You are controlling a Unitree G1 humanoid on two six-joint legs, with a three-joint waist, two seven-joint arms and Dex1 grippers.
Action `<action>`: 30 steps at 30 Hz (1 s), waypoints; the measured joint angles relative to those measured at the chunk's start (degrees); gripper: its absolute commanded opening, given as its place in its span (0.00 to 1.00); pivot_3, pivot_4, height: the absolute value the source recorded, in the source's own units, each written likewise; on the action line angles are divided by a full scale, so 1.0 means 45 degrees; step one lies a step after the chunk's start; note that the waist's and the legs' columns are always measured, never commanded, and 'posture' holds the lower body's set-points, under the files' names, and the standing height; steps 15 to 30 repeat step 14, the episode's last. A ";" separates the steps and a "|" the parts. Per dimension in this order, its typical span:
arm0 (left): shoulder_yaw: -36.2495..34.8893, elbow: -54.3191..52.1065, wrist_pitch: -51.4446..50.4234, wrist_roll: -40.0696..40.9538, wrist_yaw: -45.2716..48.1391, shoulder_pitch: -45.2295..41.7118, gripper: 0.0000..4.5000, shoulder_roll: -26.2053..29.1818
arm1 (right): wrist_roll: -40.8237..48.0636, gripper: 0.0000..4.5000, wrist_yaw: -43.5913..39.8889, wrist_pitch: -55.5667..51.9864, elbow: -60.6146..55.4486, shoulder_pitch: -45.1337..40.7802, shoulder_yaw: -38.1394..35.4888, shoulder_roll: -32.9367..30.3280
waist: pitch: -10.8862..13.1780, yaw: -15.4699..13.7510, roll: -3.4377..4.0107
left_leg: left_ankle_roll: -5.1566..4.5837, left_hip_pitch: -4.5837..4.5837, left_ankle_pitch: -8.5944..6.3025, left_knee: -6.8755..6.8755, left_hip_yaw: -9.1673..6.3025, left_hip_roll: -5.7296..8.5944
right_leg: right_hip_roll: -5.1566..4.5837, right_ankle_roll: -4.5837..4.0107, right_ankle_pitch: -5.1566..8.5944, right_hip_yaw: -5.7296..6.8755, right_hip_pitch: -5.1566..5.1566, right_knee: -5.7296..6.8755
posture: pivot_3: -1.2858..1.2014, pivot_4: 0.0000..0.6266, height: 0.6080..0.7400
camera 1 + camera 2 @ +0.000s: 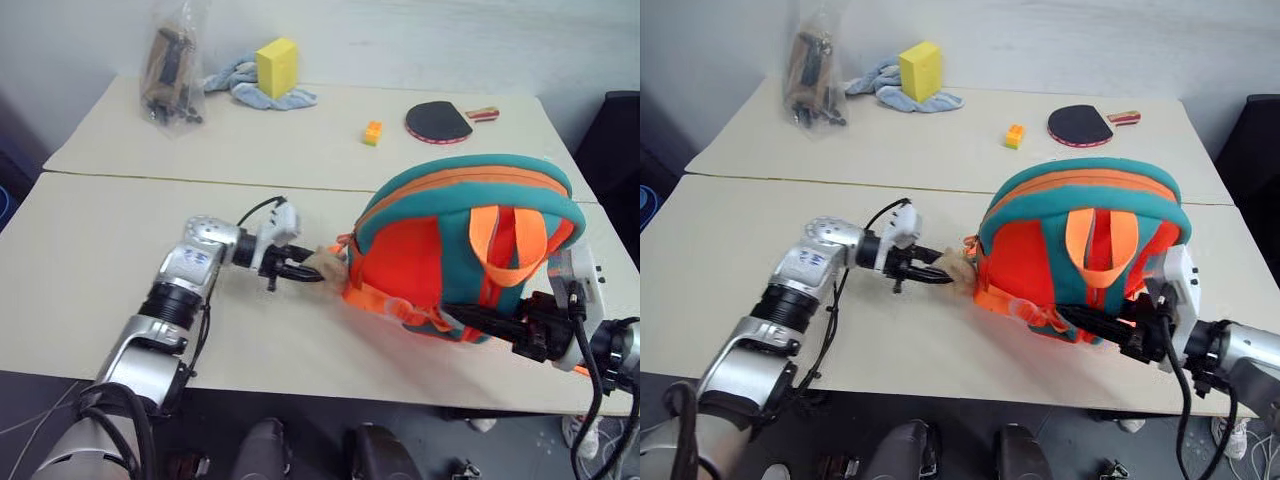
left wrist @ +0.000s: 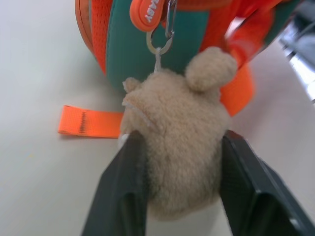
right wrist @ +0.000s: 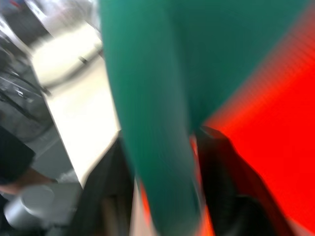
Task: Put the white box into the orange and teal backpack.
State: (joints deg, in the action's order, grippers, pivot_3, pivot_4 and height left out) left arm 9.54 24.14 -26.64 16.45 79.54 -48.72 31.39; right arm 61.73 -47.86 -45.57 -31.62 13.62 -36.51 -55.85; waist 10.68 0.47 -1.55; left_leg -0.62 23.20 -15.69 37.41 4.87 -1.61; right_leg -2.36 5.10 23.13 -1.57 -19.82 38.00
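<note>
The orange and teal backpack (image 1: 450, 250) is held up over the near table, right of centre, its orange handle loop facing me. A tan plush charm (image 2: 177, 142) hangs by a clip from its left side. My left gripper (image 1: 312, 270) reaches in level from the left and is shut on that charm, one black finger (image 2: 123, 191) pressed against each side. My right gripper (image 1: 470, 318) is at the backpack's lower right edge, with teal trim (image 3: 157, 98) running close in front of its wrist camera. The white box is out of view.
On the far table lie a yellow sponge block (image 1: 277, 66) on a blue-grey cloth (image 1: 240, 85), a clear bag of dark items (image 1: 172, 70), a small orange block (image 1: 372, 132) and a table tennis paddle (image 1: 438, 122). The table's front edge (image 1: 300, 385) runs just below both arms.
</note>
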 measured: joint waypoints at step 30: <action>-0.2478 -0.1848 -0.2084 0.2472 0.1355 0.0289 0.99 0.4870 | -0.2533 1.00 -0.4887 -0.0376 0.6273 0.0486 -0.6068 -0.2740 | 0.0002 0.0118 -0.0008 | -0.0022 -0.0096 -0.0024 -0.0063 0.0006 0.0015 | -0.0018 -0.0004 0.0002 -0.0011 0.0076 -0.0051 | 0.52 0.24 1.00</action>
